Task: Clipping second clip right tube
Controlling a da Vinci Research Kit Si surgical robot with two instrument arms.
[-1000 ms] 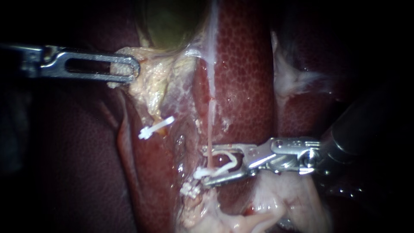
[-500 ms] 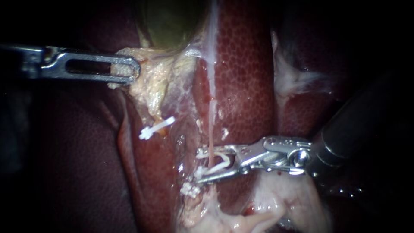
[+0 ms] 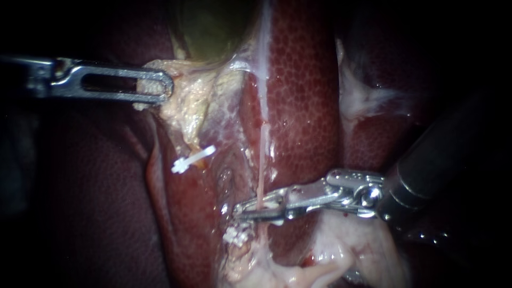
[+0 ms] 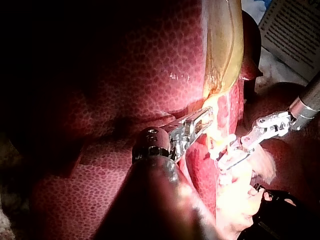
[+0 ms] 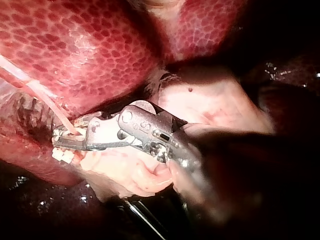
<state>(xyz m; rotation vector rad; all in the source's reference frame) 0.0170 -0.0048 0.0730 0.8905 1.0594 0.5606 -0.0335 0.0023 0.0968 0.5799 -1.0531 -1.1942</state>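
The tube [image 3: 261, 170], thin and pale pink, runs down over the liver [image 3: 304, 96] from the gallbladder [image 3: 213, 26]. It passes between the jaws of the right instrument [image 3: 246, 209]. Those jaws are pressed nearly together on a white clip [image 3: 271, 203], and the clip sits across the tube. Just below them, beside the tube, a second clip [image 3: 236, 234] lies clear of the jaws. A third clip [image 3: 193, 159] stands well to the left of the tube, on a fold below the pale tissue [image 3: 186, 106]. That makes three clips in the endoscope view.

Farther left and higher, the left instrument [image 3: 162, 87] lies flat-on. Its slotted jaw overlaps the edge of the pale tissue under the gallbladder. The left wrist view shows its two jaws clamped together on that tissue, which the endoscope view does not make plain.

The right wrist view shows only the right instrument, with the tube dropping into its jaws and the second clip just under them. The third clip and the left instrument are outside it. The left wrist view takes in both instruments, the right one just beyond the tube. It alone shows a printed sheet [image 4: 290, 35] past the liver.
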